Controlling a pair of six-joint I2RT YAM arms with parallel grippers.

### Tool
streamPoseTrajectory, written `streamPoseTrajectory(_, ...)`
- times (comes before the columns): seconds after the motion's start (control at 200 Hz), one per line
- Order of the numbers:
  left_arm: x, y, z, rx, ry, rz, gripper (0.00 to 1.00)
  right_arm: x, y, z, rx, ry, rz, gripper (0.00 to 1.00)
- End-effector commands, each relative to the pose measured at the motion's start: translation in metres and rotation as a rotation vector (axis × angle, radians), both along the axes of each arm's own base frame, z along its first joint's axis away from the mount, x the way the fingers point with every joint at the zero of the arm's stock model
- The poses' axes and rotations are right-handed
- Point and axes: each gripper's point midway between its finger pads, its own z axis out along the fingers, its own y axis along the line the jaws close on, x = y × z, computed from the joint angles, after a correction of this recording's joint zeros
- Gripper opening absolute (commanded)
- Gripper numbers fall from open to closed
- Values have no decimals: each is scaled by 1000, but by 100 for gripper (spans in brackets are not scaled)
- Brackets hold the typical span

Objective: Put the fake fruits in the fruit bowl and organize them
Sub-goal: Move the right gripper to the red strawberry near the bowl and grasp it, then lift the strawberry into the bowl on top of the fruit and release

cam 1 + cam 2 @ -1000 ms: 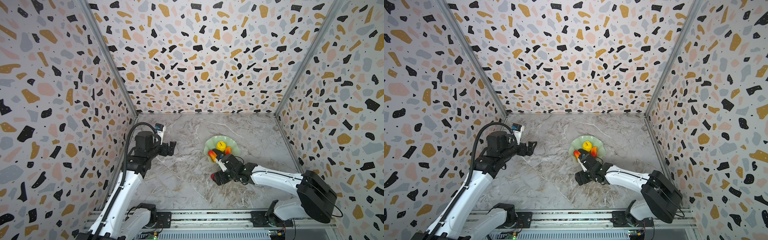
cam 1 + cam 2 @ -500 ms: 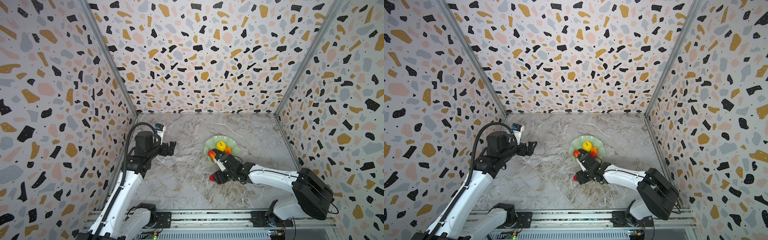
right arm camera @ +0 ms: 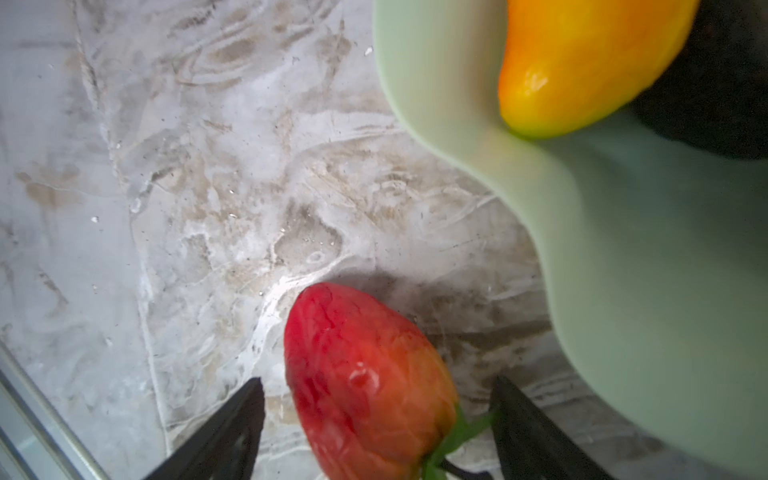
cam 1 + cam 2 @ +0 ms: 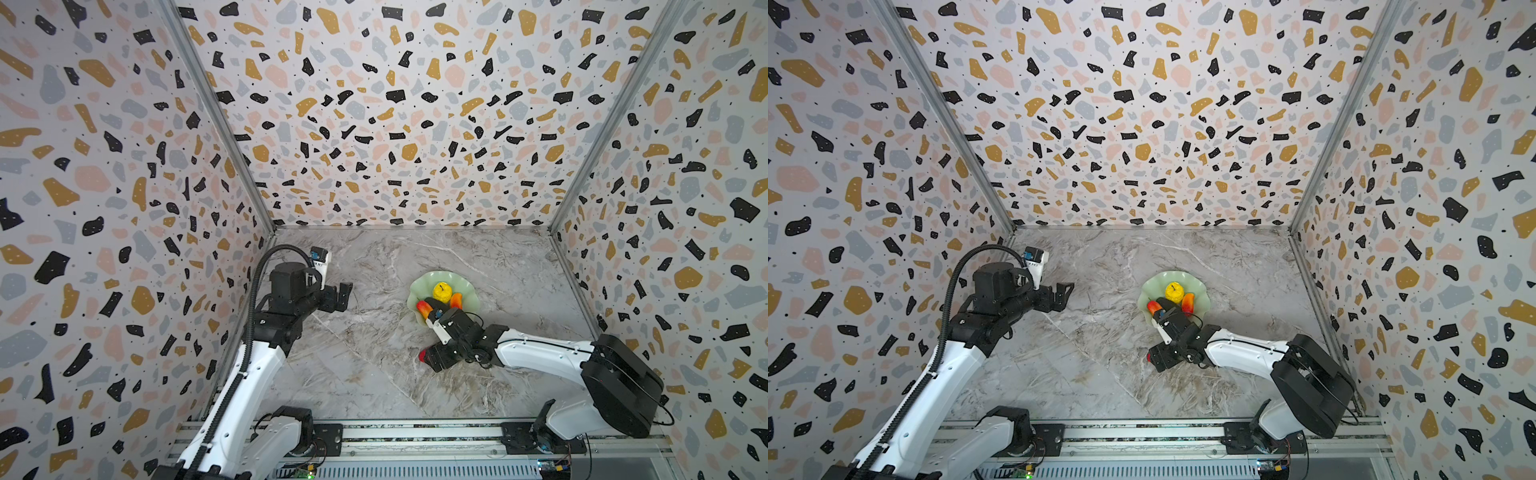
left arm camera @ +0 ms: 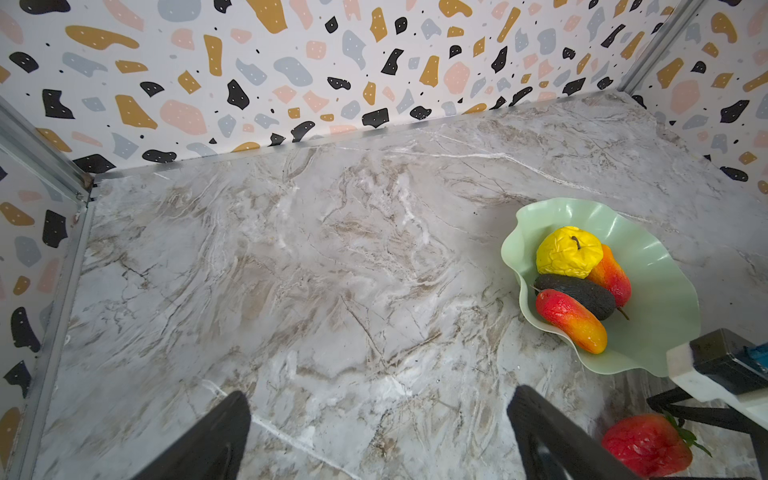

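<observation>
**Location.** Four of the fake fruits lie in the fruit bowl [image 5: 665, 291], which stands right of centre on the bench [image 5: 332, 270]:
- a lumpy yellow fruit [image 5: 568, 251];
- a dark avocado [image 5: 577, 293];
- two elongated red-orange-yellow fruits [image 5: 571, 320] [image 5: 613, 274].

They sit bunched and touching on the bowl's left half, and its right half is bare. The strawberry [image 3: 361, 365] lies on its side on the bench, just beside the bowl's near-left rim and apart from it.

**Tools.** The right tool [image 3: 377, 385] is low over the bench. Its jaws are spread and straddle the strawberry's leafy end, and neither jaw presses the red body. A green leaf [image 3: 469, 428] reaches toward one jaw. The left tool [image 5: 380, 399] hovers at the far left, its jaws apart with nothing between them.

**Handling assessment.**
- The strawberry appears to be a light, hollow moulded piece. Its skin is glossy and wrinkled, so it is probably slippery.
- The body tapers to a point, so a pinch near the tip would likely squeeze it out.
- The sound hold is across the broadest part, just below the leaves, with the leaves kept clear of the pads.
- The leaves look thin and pliable and are unfit to bear a grip.

**Risk.** The bowl looks light and smooth-footed, and its wavy rim stands close to one jaw. A nudge there could slide it or spill the fruit resting against that rim.
</observation>
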Motion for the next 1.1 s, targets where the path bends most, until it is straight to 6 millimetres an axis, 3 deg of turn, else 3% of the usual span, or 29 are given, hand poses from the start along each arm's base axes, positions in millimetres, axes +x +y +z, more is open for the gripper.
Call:
streamPoseTrajectory(0.0,1,1,5,-8,-31,3,100,2,5,1,-14,-6,19,84)
streamPoseTrajectory(0.19,1,1,5,-8,-31,4,100,4,6,3,-18,-20,18,76)
streamPoseTrajectory(0.531,1,1,4,-7,-30,6,100,10,7,25,-4,-65,15,56)
streamPoseTrajectory(0.661,1,1,4,-8,-29,5,100,16,7,56,14,-119,17,52)
streamPoseTrajectory(0.876,0,1,6,-9,-36,3,100,36,1,133,80,-272,-6,40)
streamPoseTrajectory(1.096,-1,0,9,-13,-44,-3,99,84,-31,161,50,-381,-116,33)
